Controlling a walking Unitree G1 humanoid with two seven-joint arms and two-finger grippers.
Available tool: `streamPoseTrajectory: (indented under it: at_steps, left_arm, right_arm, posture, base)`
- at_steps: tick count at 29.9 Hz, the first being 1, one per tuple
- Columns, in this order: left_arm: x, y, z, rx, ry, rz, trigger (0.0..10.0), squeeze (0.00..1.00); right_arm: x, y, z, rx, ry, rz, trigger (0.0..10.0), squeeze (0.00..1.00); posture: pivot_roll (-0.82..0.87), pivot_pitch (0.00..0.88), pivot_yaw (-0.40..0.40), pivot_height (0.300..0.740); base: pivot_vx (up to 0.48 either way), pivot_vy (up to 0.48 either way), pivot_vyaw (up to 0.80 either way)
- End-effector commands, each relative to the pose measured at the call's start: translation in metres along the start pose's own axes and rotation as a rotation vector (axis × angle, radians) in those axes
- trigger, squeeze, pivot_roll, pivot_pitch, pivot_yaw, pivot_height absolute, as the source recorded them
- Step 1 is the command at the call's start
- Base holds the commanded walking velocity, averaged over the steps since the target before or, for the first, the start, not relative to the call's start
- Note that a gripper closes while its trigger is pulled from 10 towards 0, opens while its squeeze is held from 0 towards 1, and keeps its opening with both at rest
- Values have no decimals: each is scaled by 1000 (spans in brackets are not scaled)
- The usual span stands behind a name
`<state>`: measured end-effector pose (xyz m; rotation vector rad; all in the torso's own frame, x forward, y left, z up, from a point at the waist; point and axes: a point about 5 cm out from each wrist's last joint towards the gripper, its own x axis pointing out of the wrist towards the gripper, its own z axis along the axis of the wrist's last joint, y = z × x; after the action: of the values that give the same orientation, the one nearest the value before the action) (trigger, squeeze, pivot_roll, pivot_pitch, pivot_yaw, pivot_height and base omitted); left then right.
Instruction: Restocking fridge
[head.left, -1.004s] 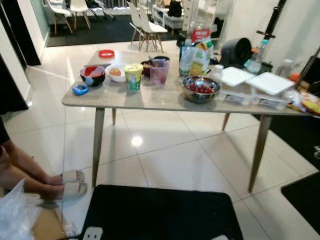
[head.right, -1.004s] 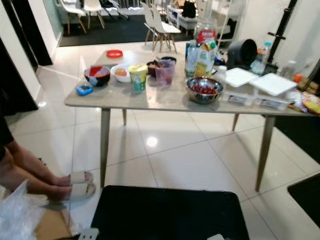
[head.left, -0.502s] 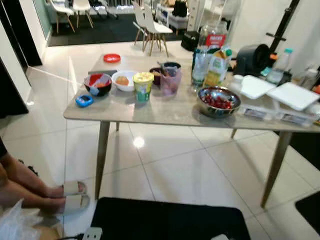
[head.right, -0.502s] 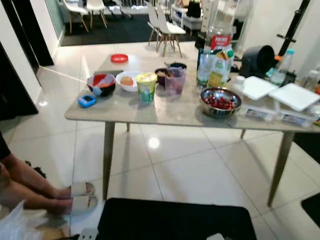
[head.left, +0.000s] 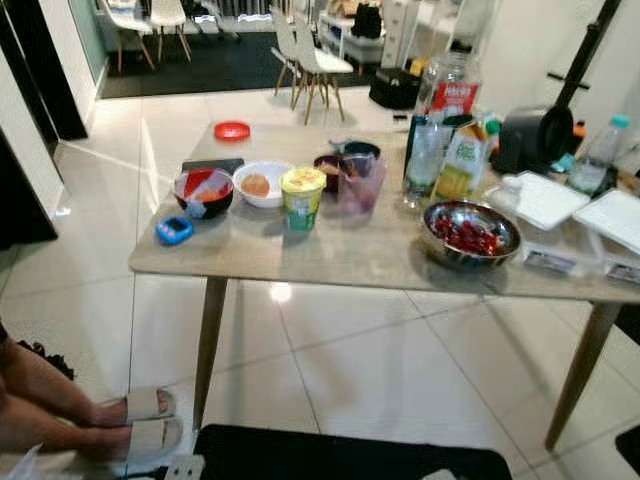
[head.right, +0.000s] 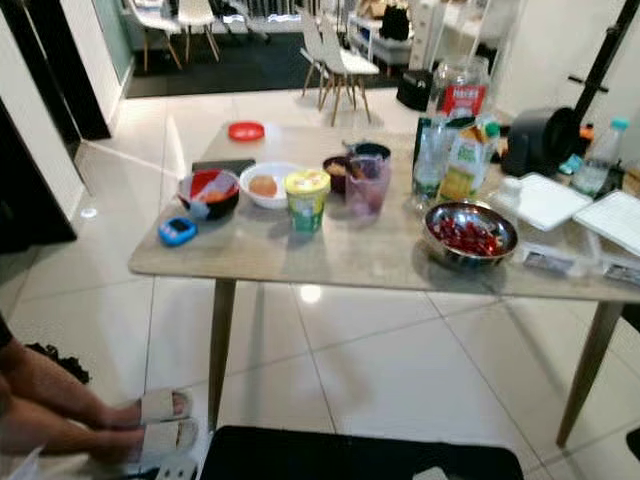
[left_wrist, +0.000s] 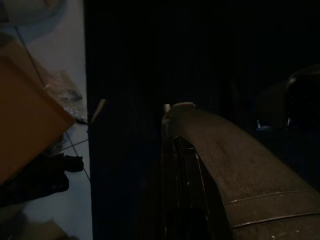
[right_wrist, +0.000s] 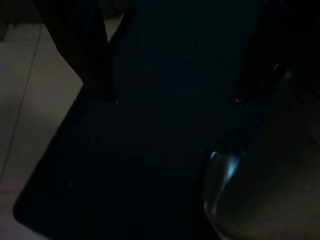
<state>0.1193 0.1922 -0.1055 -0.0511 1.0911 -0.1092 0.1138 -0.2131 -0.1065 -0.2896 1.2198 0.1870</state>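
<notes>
Groceries for the fridge sit spread over the tabletop (head.left: 330, 262), which stands on pale floor tiles ahead of the robot. Toward its left end lies a small blue object (head.left: 174, 230), and just beside it a dark bowl (head.left: 203, 191) with red contents. Next along are a white bowl (head.left: 262, 184) holding something orange, a yellow-lidded cup (head.left: 303, 197), and a pinkish see-through container (head.left: 361, 187) with another dark bowl (head.left: 333, 170) just behind it. A red lid (head.left: 232, 130) rests alone at the far edge. Further right, a clear water bottle (head.left: 424, 160) and a juice carton (head.left: 464, 163) stand upright side by side, with a large jar (head.left: 455, 88) bearing a red label behind them. In front of these sits a steel bowl (head.left: 470, 233) of red fruit. White trays (head.left: 545, 200) lie at the right end, near a black round appliance (head.left: 540, 136).

A person's feet in pale slippers (head.left: 140, 420) rest on the floor at the lower left. White chairs (head.left: 305, 60) stand in the room beyond.

Both arms are moving in shade. The left end effector (left_wrist: 180, 165) shows dimly beside a cardboard box (left_wrist: 27, 120), its opening impossible to judge. The right end effector (right_wrist: 172, 95) hangs over a dark mat with its 2 fingers (right_wrist: 100, 75) spread wide apart, holding nothing.
</notes>
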Motion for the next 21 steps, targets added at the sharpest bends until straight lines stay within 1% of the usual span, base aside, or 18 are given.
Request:
streamPoseTrajectory:
  at_steps: [1,18,21]
  left_arm:
    - [-1,-2,-10,3,43,-6,10000,0]
    - [-1,-2,-11,3,43,-2,10000,0]
    - [-1,-1,-11,-7,47,8,10000,0]
  right_arm:
    - [0,0,2,0,-5,-2,10000,0]
    - [0,1,1,1,-3,0,10000,0]
    - [0,1,1,1,-3,0,10000,0]
  posture:
    - [-44,0,-7,740]
    - [-44,0,-7,740]
    - [-44,0,-6,740]
  base:
    - [270,0,0]
    - [254,0,0]
    - [0,0,0]
